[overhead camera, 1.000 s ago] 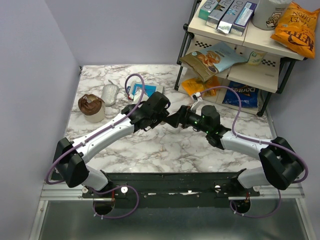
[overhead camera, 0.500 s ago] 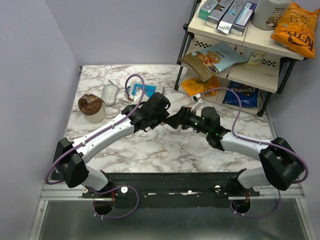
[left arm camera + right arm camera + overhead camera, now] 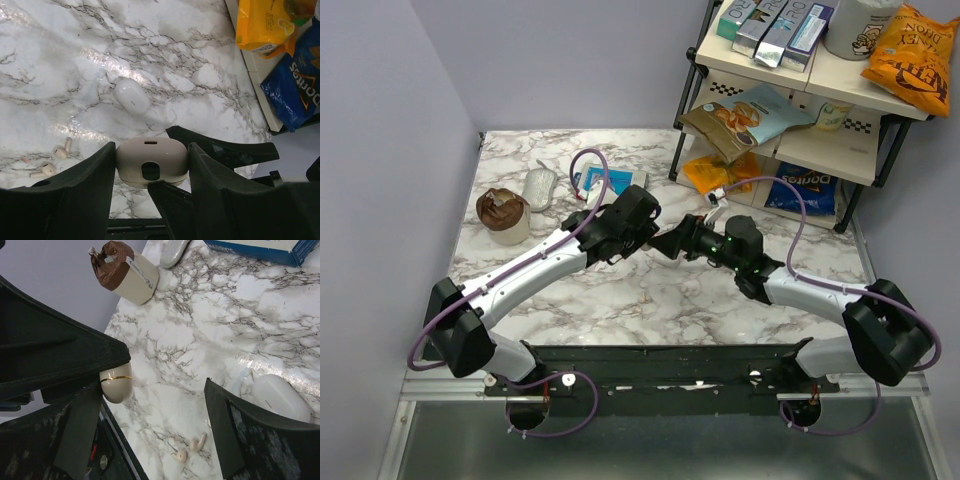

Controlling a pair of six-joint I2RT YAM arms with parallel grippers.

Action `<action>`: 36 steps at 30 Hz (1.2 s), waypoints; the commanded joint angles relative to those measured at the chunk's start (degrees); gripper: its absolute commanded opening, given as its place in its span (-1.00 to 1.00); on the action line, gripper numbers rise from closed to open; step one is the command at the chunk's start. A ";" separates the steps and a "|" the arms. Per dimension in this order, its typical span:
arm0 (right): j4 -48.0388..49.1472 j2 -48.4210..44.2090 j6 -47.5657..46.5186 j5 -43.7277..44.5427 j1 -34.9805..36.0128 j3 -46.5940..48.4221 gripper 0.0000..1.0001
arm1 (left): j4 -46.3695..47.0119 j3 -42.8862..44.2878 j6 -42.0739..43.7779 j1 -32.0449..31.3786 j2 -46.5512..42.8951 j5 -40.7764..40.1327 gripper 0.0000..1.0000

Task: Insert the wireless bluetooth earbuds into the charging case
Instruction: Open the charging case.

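Note:
My left gripper (image 3: 152, 150) is shut on a beige oval charging case (image 3: 151, 162) and holds it above the marble table, lid closed, with a gold seam line showing in the right wrist view (image 3: 116, 382). My right gripper (image 3: 152, 390) is open. One of its fingers (image 3: 167, 200) rests against the case's lower edge and the other (image 3: 220, 149) is beyond the case. Two small white earbuds (image 3: 197, 441) (image 3: 179, 456) lie on the table below; they also show in the left wrist view (image 3: 62, 150). In the top view both grippers (image 3: 660, 243) meet mid-table and hide the case.
A second white oval case (image 3: 131, 96) lies on the table near the earbuds. A brown-wrapped cup (image 3: 503, 213), a grey pouch (image 3: 539, 188) and a blue box (image 3: 605, 180) sit at the back left. A shelf (image 3: 775, 150) with snack bags stands at the back right.
My right gripper has edged slightly right and to the front. My left gripper has stayed put with the case.

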 commanded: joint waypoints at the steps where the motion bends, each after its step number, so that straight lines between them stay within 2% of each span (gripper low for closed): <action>1: -2.33 -1.16 -1.89 2.15 0.27 -1.59 0.79 | 1.13 -0.15 -0.25 -0.15 -2.02 -1.99 -1.00; 20: -3.57 -3.00 -2.16 3.56 0.27 -3.26 0.79 | 0.96 -0.33 -0.08 -0.15 -3.69 -2.78 -1.00; 25: 7.06 -6.43 -1.99 -1.27 0.27 -6.86 0.76 | 2.18 -1.12 0.01 -0.07 -4.04 -2.35 -1.00; 28: 13.03 -6.61 -1.80 -3.64 0.19 -8.62 0.60 | 4.72 -2.44 0.01 0.37 -5.18 -0.68 -1.00; 33: 19.63 -5.38 -1.99 -9.35 0.19 -9.42 0.64 | 4.47 -2.62 -0.34 0.55 -7.20 -0.94 -1.00; 36: 19.03 -4.15 -1.37 -9.63 0.19 -8.28 0.64 | 4.47 -2.62 -0.51 0.55 -7.20 -0.68 -1.00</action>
